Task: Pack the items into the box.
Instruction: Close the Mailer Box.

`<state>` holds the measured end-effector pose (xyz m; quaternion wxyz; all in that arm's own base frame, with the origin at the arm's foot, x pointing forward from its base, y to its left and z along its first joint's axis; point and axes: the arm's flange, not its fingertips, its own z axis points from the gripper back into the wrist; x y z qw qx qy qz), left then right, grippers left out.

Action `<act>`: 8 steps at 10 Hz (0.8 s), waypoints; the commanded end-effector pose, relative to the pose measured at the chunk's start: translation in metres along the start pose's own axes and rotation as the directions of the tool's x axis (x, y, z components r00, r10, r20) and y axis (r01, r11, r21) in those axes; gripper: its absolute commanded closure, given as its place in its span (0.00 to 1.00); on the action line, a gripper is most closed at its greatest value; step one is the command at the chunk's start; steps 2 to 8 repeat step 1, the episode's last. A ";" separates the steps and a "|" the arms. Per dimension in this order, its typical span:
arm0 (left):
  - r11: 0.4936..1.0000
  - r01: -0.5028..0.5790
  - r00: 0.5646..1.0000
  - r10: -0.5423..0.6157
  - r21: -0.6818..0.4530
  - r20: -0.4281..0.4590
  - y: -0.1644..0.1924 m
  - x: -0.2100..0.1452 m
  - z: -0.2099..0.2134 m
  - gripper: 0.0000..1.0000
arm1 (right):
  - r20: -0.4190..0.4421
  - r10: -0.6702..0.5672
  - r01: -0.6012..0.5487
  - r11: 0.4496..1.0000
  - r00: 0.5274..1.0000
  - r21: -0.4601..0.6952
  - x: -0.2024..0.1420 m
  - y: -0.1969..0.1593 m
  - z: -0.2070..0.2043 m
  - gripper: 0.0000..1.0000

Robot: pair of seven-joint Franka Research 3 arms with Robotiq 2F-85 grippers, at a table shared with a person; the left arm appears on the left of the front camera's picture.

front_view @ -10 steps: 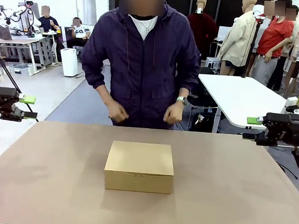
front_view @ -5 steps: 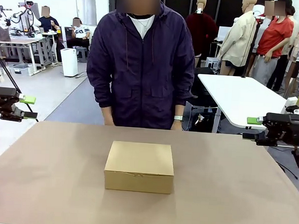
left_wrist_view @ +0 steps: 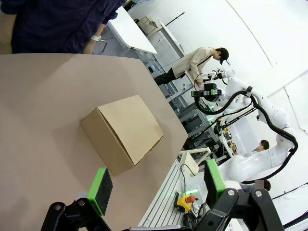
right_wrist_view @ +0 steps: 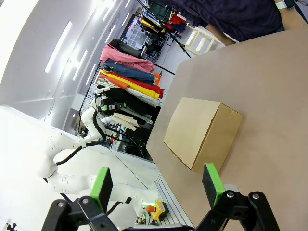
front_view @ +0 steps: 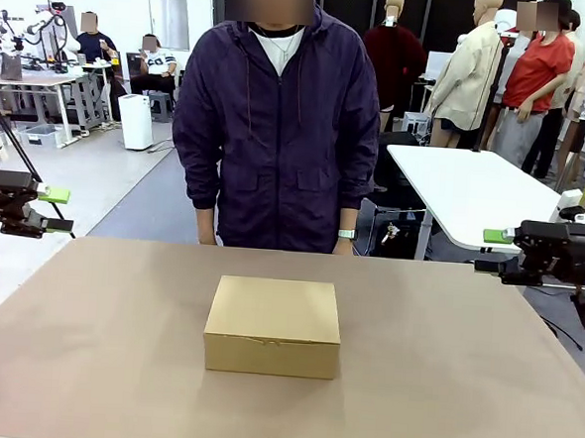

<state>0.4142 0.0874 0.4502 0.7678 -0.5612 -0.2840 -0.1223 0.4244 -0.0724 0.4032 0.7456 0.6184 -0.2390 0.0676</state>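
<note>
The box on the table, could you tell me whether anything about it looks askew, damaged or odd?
Nothing stands out. The box sits closed and square on the table, its cardboard undented, clear of both grippers.

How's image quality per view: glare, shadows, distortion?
Front view: even light, the closed brown cardboard box sharp with a faint shadow. Left wrist view: rolled sideways, background wall overexposed. Right wrist view: rolled, wide-angle stretch, bright ceiling lights.
</note>
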 end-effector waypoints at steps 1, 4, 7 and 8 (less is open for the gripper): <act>1.000 0.004 1.000 -0.004 0.006 0.001 -0.003 0.001 0.000 0.00 | 0.004 0.002 -0.002 1.000 1.000 0.011 0.002 0.002 -0.001 0.00; 1.000 0.004 1.000 -0.004 0.006 0.001 -0.003 0.001 0.000 0.00 | 0.004 0.002 -0.002 1.000 1.000 0.011 0.002 0.002 -0.001 0.00; 1.000 0.004 1.000 -0.004 0.006 0.001 -0.003 0.001 0.000 0.00 | 0.004 0.002 -0.002 1.000 1.000 0.011 0.002 0.002 -0.001 0.00; 1.000 0.004 1.000 -0.004 0.006 0.001 -0.003 0.001 0.000 0.00 | 0.004 0.002 -0.002 1.000 1.000 0.011 0.002 0.002 -0.001 0.00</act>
